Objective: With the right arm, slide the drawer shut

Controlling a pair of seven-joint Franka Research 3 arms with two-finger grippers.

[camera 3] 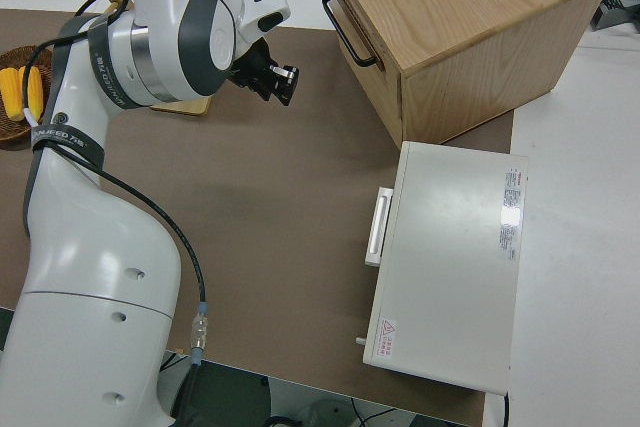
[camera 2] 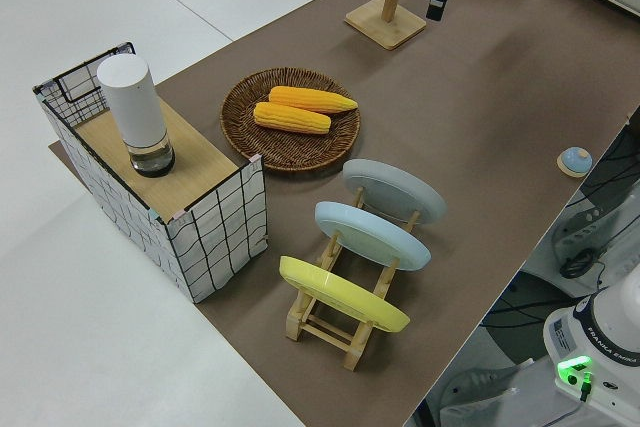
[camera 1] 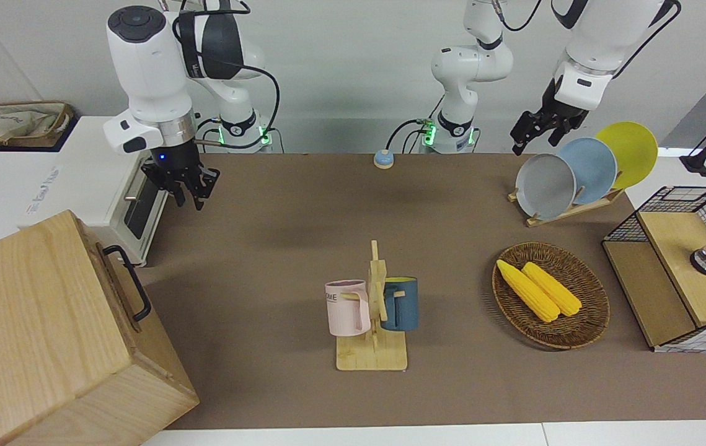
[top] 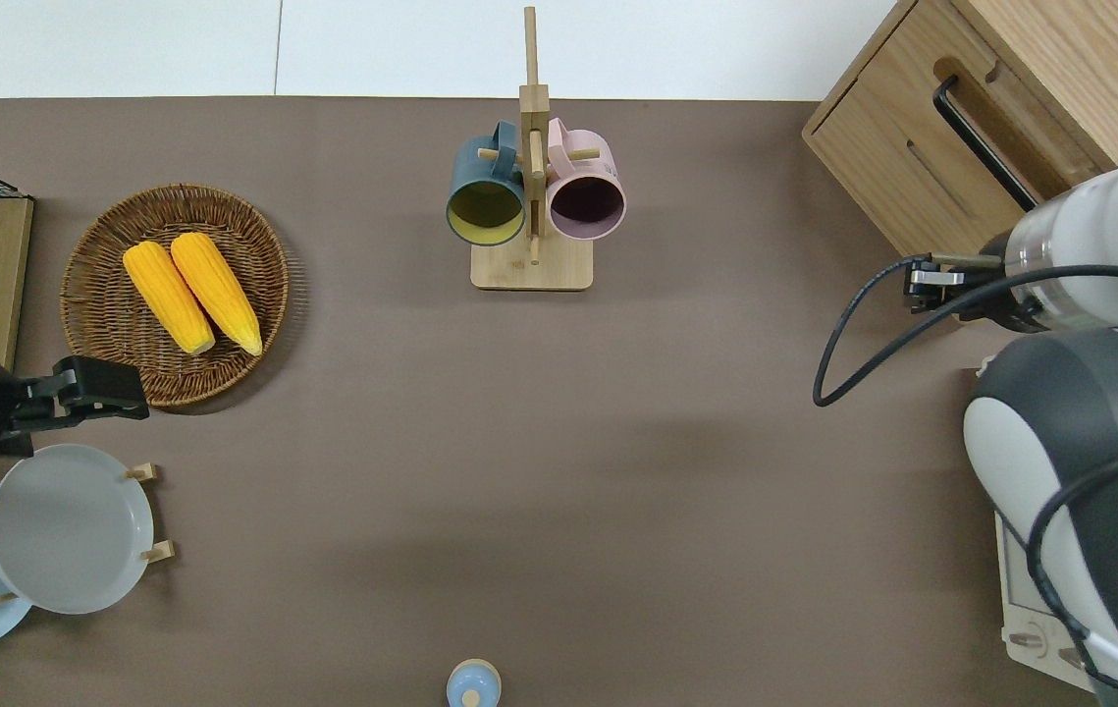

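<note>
The drawer (camera 1: 116,286) sits flush in the big pale-wood cabinet (camera 1: 30,322) at the right arm's end of the table. Its black loop handle (camera 1: 132,285) is free, and it also shows in the overhead view (top: 985,142) and the right side view (camera 3: 348,27). My right gripper (camera 1: 189,201) is open and empty, up in the air and apart from the cabinet. In the overhead view it (top: 922,285) is over the table mat just off the cabinet's near corner. It also shows in the right side view (camera 3: 278,80). My left arm is parked, its gripper (camera 1: 535,139) open.
A white toaster oven (camera 1: 139,207) stands next to the cabinet, nearer to the robots. A mug rack (camera 1: 372,322) is mid-table. A basket of corn (camera 1: 551,294), a plate rack (camera 1: 569,173) and a wire-mesh box (camera 1: 675,260) are toward the left arm's end.
</note>
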